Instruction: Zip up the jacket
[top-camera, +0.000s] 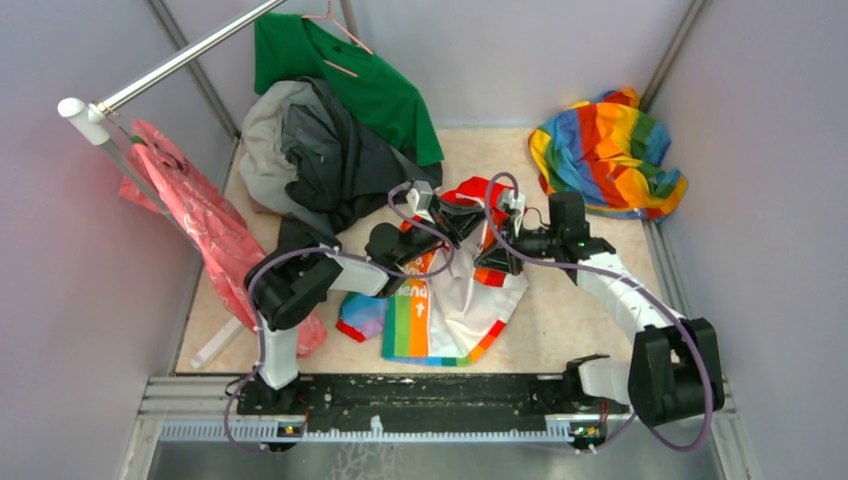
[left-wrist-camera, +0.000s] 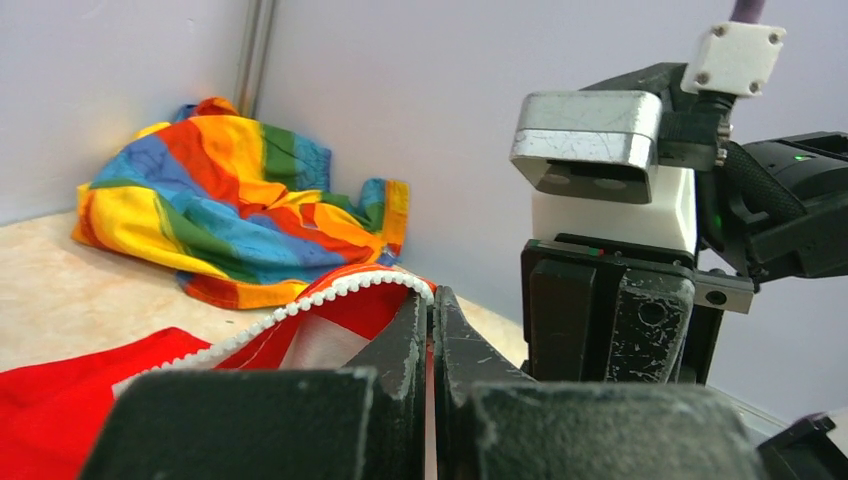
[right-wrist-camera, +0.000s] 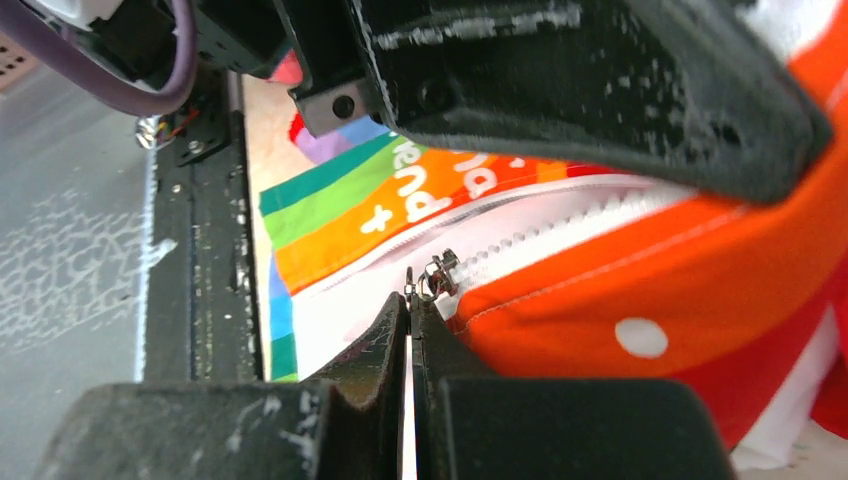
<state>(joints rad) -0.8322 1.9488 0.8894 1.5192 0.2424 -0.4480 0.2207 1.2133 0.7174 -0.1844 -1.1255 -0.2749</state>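
1. Overhead, the jacket (top-camera: 450, 312) lies crumpled at mid-table (top-camera: 570, 320), with both arms meeting over its red upper end.
2. Left wrist: the left end effector (left-wrist-camera: 432, 325) is clamped shut on the jacket's toothed zipper edge. A rainbow cloth (left-wrist-camera: 230, 200) lies in the corner.
3. Right wrist: the right end effector (right-wrist-camera: 410, 315) is closed, pinching the zipper pull (right-wrist-camera: 440, 272).

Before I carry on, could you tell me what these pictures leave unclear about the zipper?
Top view: the zipper pull, hidden under the left gripper and right gripper.
Right wrist view: the zipper's upper end, behind the left gripper's dark body.
Left wrist view: most of the jacket, blocked by that gripper's own fingers.
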